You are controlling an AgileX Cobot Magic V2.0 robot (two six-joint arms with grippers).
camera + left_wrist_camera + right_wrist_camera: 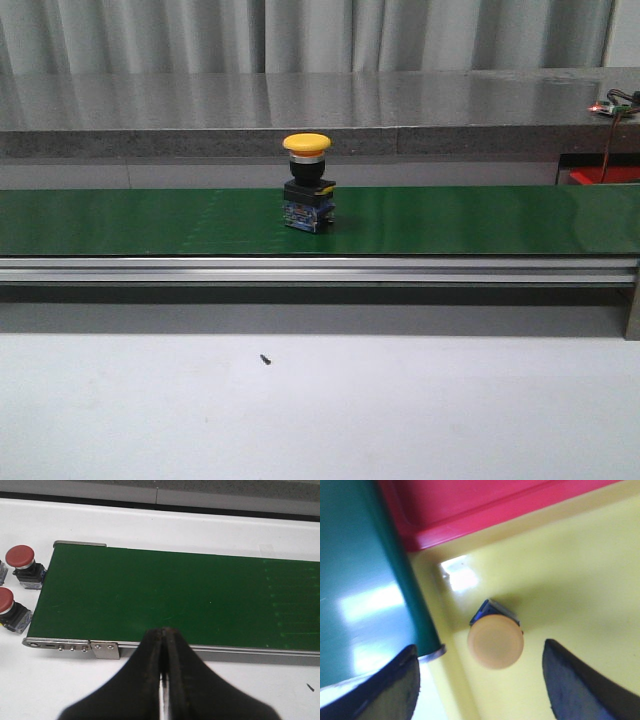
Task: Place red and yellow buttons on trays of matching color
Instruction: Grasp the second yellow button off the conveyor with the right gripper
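Note:
A yellow button [306,183] stands upright on the green belt [150,220] in the front view. Two red buttons [24,565] [10,609] sit on the white table just off the belt's end in the left wrist view. My left gripper [164,632] is shut and empty, above the belt's near rail. In the right wrist view my right gripper [480,667] hangs open over the yellow tray [570,580], where another yellow button [495,640] stands between the fingers, untouched. The red tray [470,505] lies beside the yellow one.
A grey ledge [320,110] runs behind the belt. A small dark screw [265,359] lies on the white table in front. The belt's aluminium rail [300,268] runs along its near side. A red tray edge [605,176] peeks out at the far right.

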